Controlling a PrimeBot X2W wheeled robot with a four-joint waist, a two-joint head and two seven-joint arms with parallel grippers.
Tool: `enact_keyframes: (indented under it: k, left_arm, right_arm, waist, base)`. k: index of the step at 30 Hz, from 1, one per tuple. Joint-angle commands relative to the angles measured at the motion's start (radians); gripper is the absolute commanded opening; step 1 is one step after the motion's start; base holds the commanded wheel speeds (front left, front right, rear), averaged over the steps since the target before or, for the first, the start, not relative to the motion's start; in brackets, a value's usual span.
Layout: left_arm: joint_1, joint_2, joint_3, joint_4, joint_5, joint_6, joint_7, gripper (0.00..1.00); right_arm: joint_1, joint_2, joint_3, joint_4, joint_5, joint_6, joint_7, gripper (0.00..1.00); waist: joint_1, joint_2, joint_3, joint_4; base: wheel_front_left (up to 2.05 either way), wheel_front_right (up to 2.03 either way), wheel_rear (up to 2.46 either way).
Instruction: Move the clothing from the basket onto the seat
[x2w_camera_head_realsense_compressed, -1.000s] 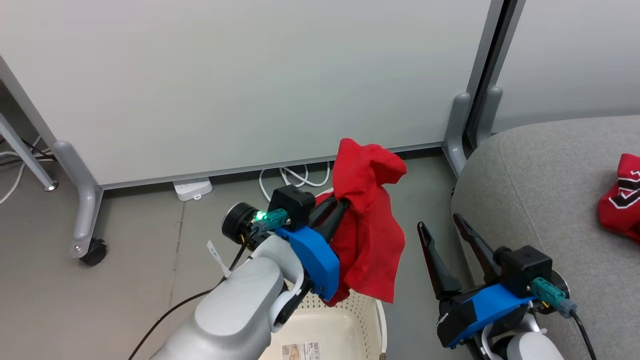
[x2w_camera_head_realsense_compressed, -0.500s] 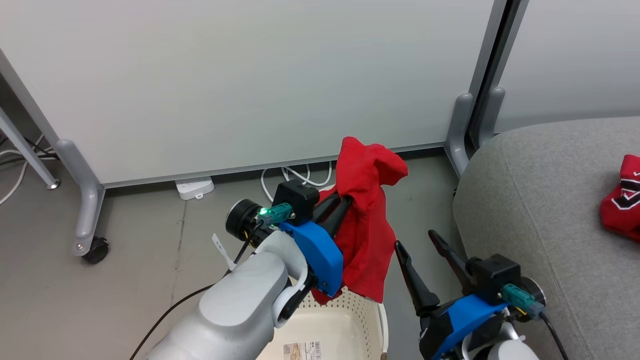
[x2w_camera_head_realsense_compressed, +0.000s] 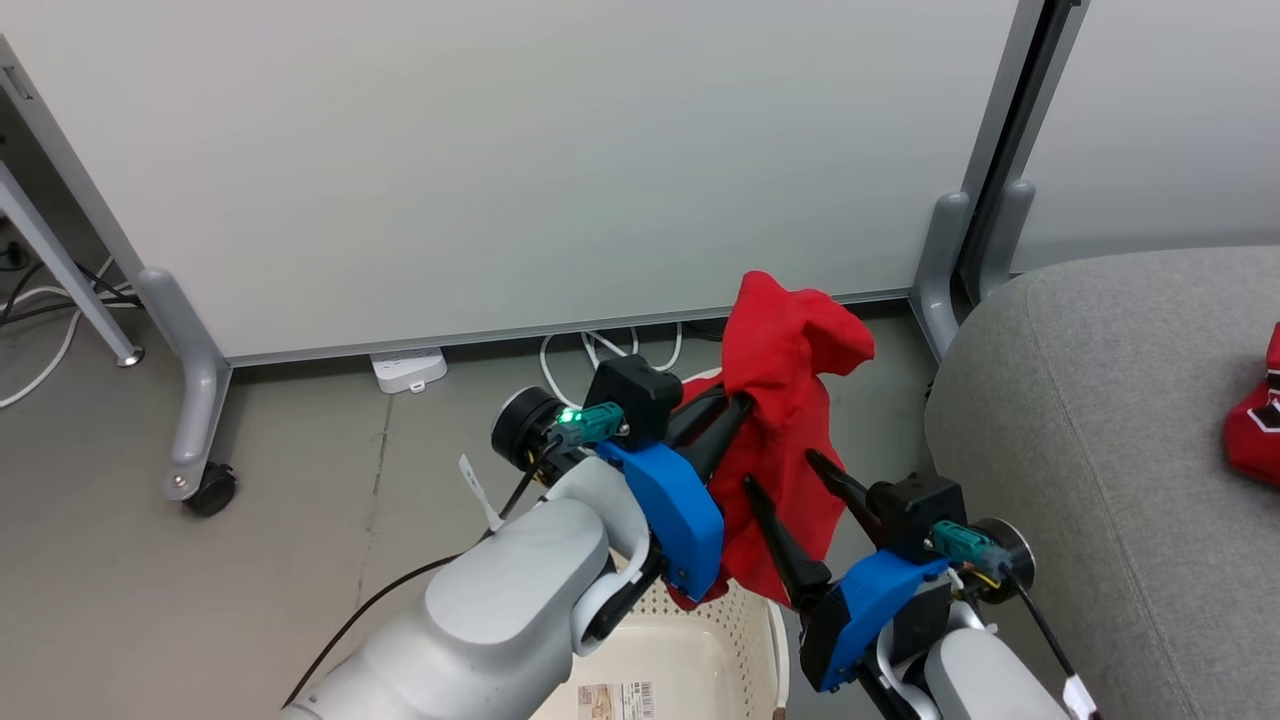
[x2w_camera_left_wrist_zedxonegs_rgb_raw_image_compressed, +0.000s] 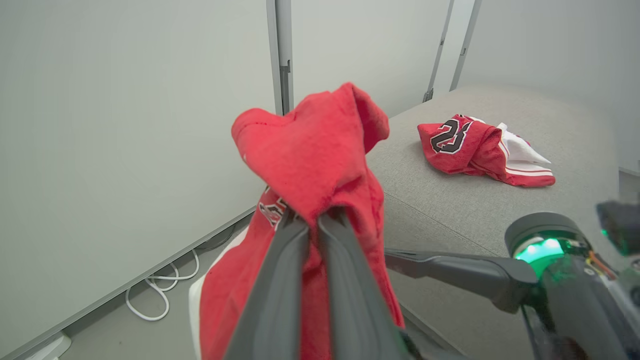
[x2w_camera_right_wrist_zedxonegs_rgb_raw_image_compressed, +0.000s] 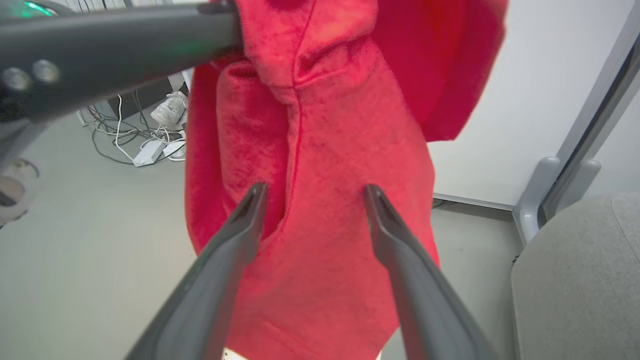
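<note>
The left gripper (x2w_camera_left_wrist_zedxonegs_rgb_raw_image_compressed: 314, 218) is pressed together on a fold of a red garment (x2w_camera_head_realsense_compressed: 790, 350), pinching the cloth between its two dark fingers. A bunch of fabric stands up past the tips and the rest hangs below them, with a scrap of black-and-white lettering showing beside one finger in the left wrist view. Just to its right and a little lower, the right gripper (x2w_camera_head_realsense_compressed: 781, 470) stands spread wide and holds nothing. Its fingers point at the hanging cloth, one on each side of a vertical fold, with the tips close to the fabric; whether they touch it cannot be told. Beneath the left gripper, under the garment's lower hem, sits the basket (x2w_camera_head_realsense_compressed: 738, 625), its cream perforated wall in sight. Farther to the right of both grippers lies the grey seat (x2w_camera_head_realsense_compressed: 1100, 420). On it, well apart from the held piece, a second red garment (x2w_camera_left_wrist_zedxonegs_rgb_raw_image_compressed: 475, 150) lies crumpled, with white trim and a black number. Beyond the left gripper's tips stands a pale partition panel (x2w_camera_head_realsense_compressed: 500, 150), with white cables (x2w_camera_head_realsense_compressed: 600, 350) and a white power strip (x2w_camera_head_realsense_compressed: 408, 368) on the floor at its base.
</note>
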Motion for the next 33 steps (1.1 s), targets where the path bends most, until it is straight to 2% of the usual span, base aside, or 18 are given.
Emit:
enact_keyframes:
  k: [1, 6, 16, 17, 18, 19, 33]
  left_arm:
    - [-0.014, 0.002, -0.004, -0.005, -0.004, 0.004, -0.008, 0.00]
    - [-0.027, 0.002, -0.057, -0.034, -0.043, 0.012, -0.016, 0.00]
    - [-0.034, 0.002, -0.112, -0.066, -0.082, 0.020, -0.022, 0.00]
    - [-0.035, 0.002, -0.115, -0.068, -0.083, 0.022, -0.021, 0.00]
    - [-0.035, 0.002, -0.118, -0.070, -0.086, 0.024, -0.021, 0.00]
    - [-0.036, 0.002, -0.120, -0.071, -0.090, 0.024, -0.023, 0.00]
    - [-0.040, 0.002, -0.138, -0.048, -0.119, 0.039, -0.042, 0.00]
  right_arm:
    - [-0.014, -0.001, -0.001, 0.011, -0.006, -0.001, 0.002, 1.00]
    - [-0.067, -0.001, -0.040, 0.108, -0.046, -0.001, 0.024, 1.00]
    - [-0.133, -0.001, -0.059, 0.184, -0.043, -0.001, 0.009, 1.00]
    - [-0.138, -0.001, -0.059, 0.189, -0.037, -0.001, 0.008, 0.69]
    - [-0.142, -0.001, -0.058, 0.196, -0.034, -0.001, 0.006, 0.21]
    - [-0.147, -0.001, -0.057, 0.202, -0.031, -0.001, 0.003, 0.00]
    - [-0.141, -0.001, -0.026, 0.229, -0.002, -0.001, -0.019, 0.00]
  waist:
    - [0.0000, 0.0000, 0.000, 0.001]
    - [0.0000, 0.0000, 0.000, 0.010]
    - [0.0000, 0.0000, -0.002, 0.012]
    - [0.0000, 0.0000, -0.002, 0.012]
    - [0.0000, 0.0000, -0.002, 0.012]
    - [0.0000, 0.0000, -0.003, 0.011]
    - [0.0000, 0.0000, -0.010, -0.004]
  base:
    - [0.00, 0.00, 0.00]
    - [0.00, 0.00, 0.00]
    - [0.00, 0.00, 0.00]
    - [0.00, 0.00, 0.00]
    - [0.00, 0.00, 0.00]
    - [0.00, 0.00, 0.00]
    - [0.00, 0.00, 0.00]
